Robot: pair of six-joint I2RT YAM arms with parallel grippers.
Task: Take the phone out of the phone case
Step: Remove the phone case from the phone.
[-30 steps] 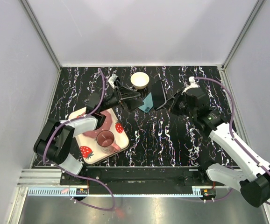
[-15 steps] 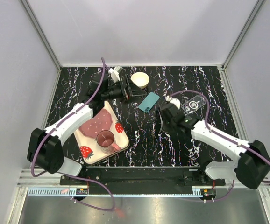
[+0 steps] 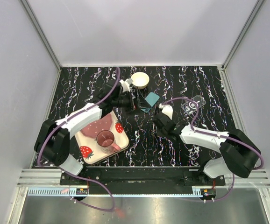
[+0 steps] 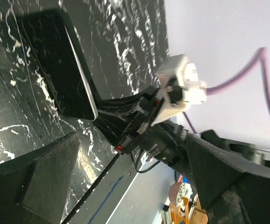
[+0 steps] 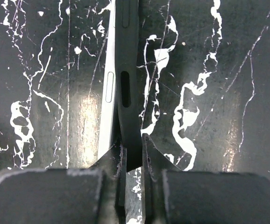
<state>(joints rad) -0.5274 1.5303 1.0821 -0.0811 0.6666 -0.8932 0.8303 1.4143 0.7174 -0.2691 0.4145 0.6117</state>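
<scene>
Phone (image 5: pixel 108 88): on edge, centre of your overhead view; silver side showing beside the dark phone case (image 5: pixel 128 56).
Right gripper (image 5: pixel 131 156): clamped tight on the case's near edge.
Left gripper (image 3: pixel 136 102): fingers spread wide, holding nothing, just beside a teal slab (image 3: pixel 151 99).
Lower left: you see a strawberry tray (image 3: pixel 90 140) with a pink cup (image 3: pixel 105 138).

Maroon cup (image 3: pixel 106 138) on strawberry tray (image 3: pixel 86 151), cream bowl (image 3: pixel 139 80) nr far edge, marble tbl (image 3: pixel 205 88)

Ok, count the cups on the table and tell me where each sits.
1. A pink cup stands on the strawberry tray, near left. No others show.
</scene>
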